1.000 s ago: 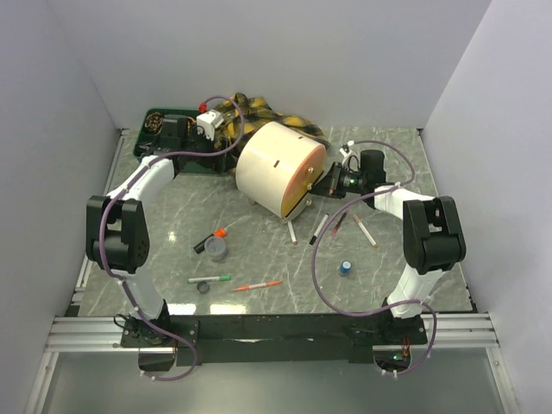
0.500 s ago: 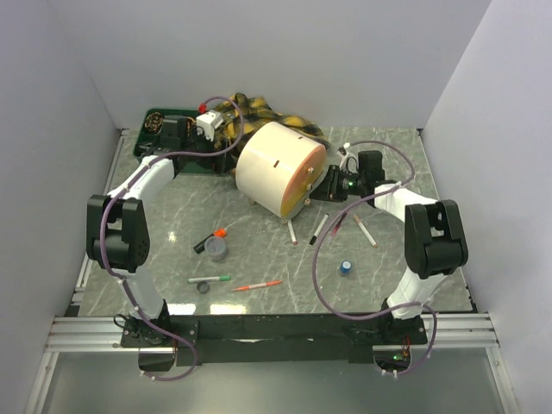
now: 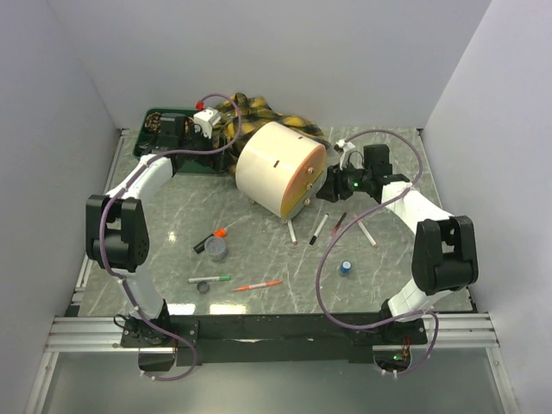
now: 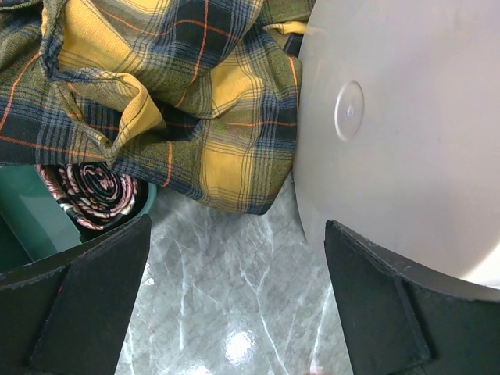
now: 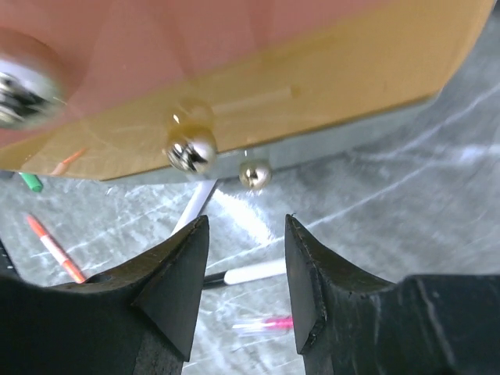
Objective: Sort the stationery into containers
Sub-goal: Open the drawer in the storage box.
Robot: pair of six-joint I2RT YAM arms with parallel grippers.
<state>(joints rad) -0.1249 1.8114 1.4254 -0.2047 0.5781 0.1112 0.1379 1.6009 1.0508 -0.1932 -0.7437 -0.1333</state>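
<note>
My right pincer point(image 5: 246, 226), fingers partly spread and holding nothing, hovers at the lower rim of the cream drum point(image 3: 274, 166), which lies on its side on the worktop point(image 3: 259, 250). Loose pens point(image 3: 320, 228) lie just beneath. My left pincer point(image 4: 236, 228) hangs wide apart beside the plaid cloth point(image 4: 156, 101). I judge I should centre on the small metal stud point(image 5: 192, 152) before closing, or the fingers may slip off.
</note>
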